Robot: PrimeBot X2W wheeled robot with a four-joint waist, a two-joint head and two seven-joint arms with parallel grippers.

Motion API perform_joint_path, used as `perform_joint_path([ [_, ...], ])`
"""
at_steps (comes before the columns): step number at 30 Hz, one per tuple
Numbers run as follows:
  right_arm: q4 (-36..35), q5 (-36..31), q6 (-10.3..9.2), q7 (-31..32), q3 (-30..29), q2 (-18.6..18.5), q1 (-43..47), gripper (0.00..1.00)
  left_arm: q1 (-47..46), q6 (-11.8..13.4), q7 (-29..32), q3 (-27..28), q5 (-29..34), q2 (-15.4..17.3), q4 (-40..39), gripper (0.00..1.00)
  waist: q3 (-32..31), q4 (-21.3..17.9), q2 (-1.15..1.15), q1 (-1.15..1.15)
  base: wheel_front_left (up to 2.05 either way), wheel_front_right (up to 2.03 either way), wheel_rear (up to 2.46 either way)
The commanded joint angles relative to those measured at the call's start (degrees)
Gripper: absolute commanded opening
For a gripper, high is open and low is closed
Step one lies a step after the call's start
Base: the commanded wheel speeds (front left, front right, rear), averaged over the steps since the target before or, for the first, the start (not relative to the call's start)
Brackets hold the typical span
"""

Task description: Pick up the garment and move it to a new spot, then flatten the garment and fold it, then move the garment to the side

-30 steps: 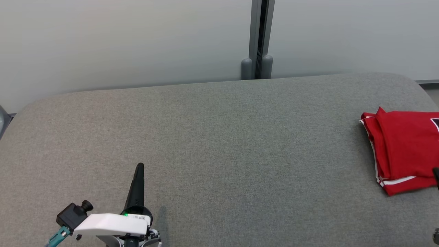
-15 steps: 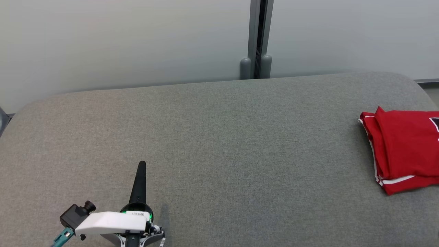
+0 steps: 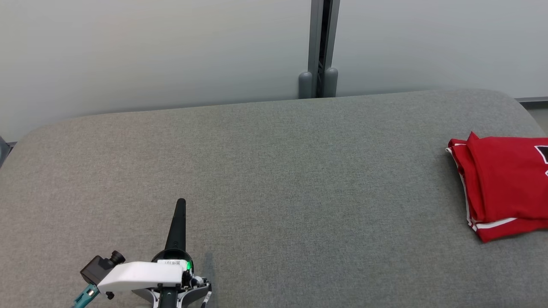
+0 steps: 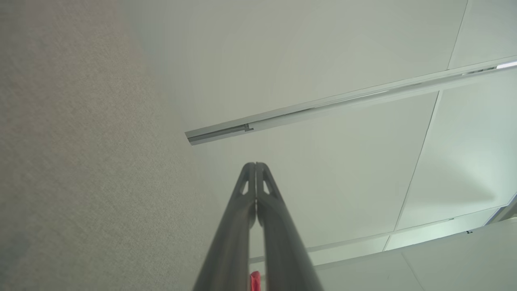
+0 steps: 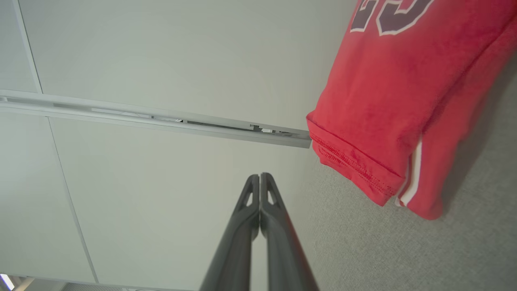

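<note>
The garment is a red shirt with white trim, folded into a neat stack at the right edge of the grey padded table. In the right wrist view the garment fills the upper right and shows dark lettering. My left gripper hovers over the table's near left, shut, fingers pressed together with nothing between them. Its tips point toward the pale wall. My right gripper is shut and empty too, a short way from the garment's hemmed corner.
A pale partition wall runs behind the table, with a grey vertical post at its middle. The table's rounded far corners show at left and right.
The left gripper has drifted slightly right and forward. The dark tip of the right gripper seen beside the garment a second ago has left the head view. The garment lies unmoved.
</note>
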Motion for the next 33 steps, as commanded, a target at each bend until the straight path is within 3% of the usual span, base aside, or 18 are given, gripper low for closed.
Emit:
perform_joint_path([
  [1, 0.22, 1.5, 0.0, 0.79, -0.6, -0.58, -1.1, 0.0, -1.39, -0.59, -0.25, -0.05, -1.46, 0.14, 0.05, 0.0, 0.01, -0.03, 0.0, 0.0, 0.0, 0.0, 0.0],
  [19, 2.38, 8.34, 0.0, 3.99, -3.42, -0.85, -2.51, 0.0, -2.27, -1.71, -0.98, -0.98, -8.25, -0.78, 0.95, 0.0, 0.13, -0.3, 0.0, 0.0, 0.0, 0.0, 0.0],
  [33, 2.34, 8.12, 0.0, 3.95, -3.34, -0.8, -2.43, 0.0, -2.25, -1.59, -0.95, -0.94, -7.98, -0.76, 0.86, 0.0, 0.13, -0.31, 0.0, 0.0, 0.0, 0.0, 0.0],
])
